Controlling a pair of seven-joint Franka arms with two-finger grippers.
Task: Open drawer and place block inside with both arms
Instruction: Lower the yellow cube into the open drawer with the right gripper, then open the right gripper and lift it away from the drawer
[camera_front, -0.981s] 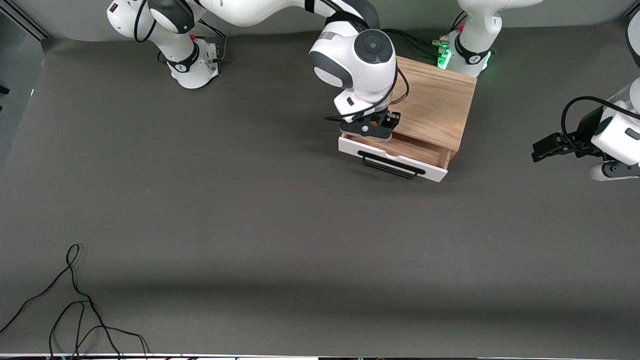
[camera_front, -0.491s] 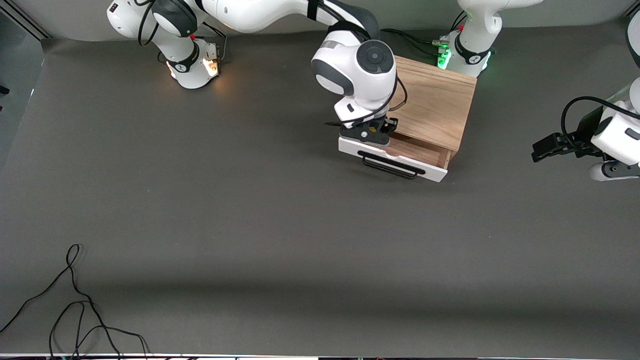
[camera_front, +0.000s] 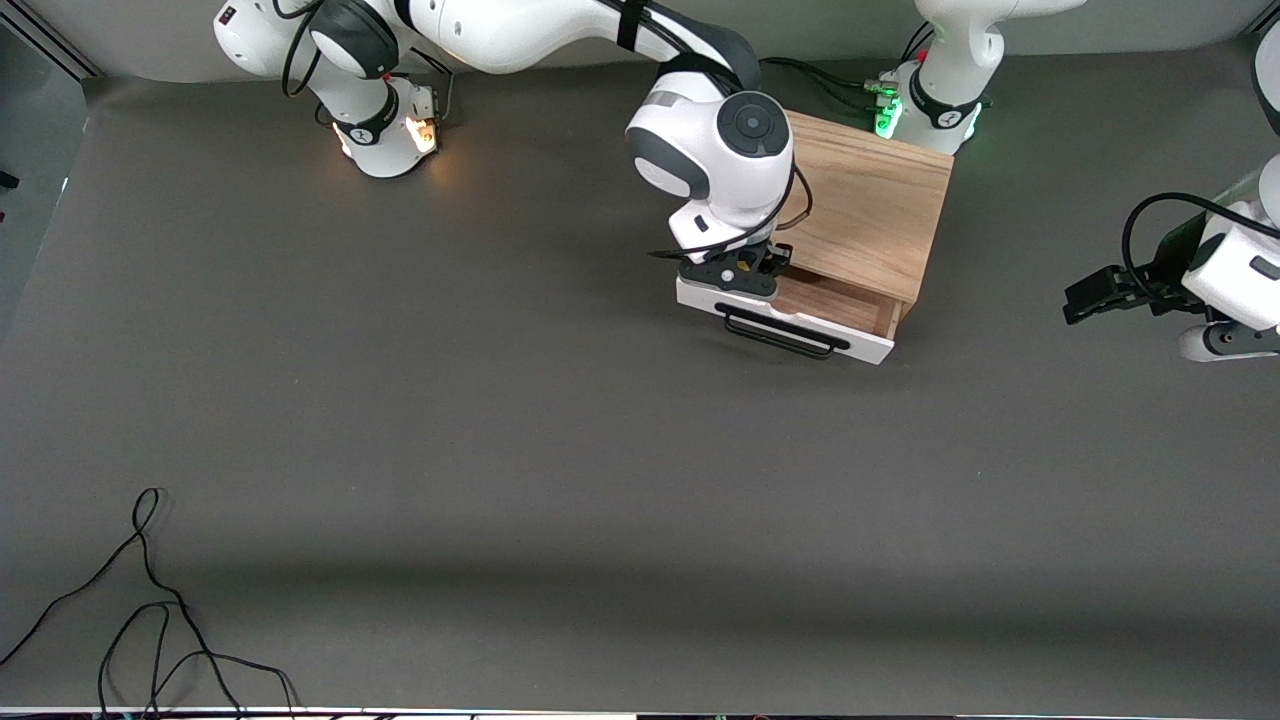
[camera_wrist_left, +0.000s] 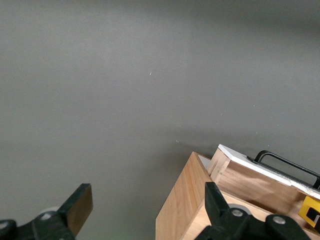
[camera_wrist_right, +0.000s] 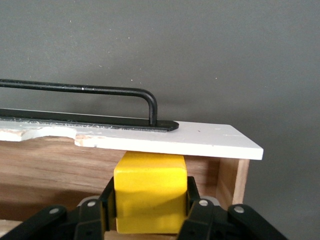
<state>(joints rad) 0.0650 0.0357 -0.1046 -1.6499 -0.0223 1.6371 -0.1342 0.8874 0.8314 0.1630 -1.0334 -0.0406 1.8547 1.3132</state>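
The drawer (camera_front: 835, 305) is open and the right gripper (camera_wrist_right: 150, 210), clamping the block (camera_wrist_right: 150, 192), is inside it, release pending; the left gripper (camera_front: 1090, 295) waits wide open.

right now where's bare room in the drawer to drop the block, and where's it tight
The open drawer shows bare wood floor from the right pincer toward the left arm's end. It is tight at the right arm's end, where that pincer holds the block just inside the white front panel. The left pincer waits open, over the mat off the box.
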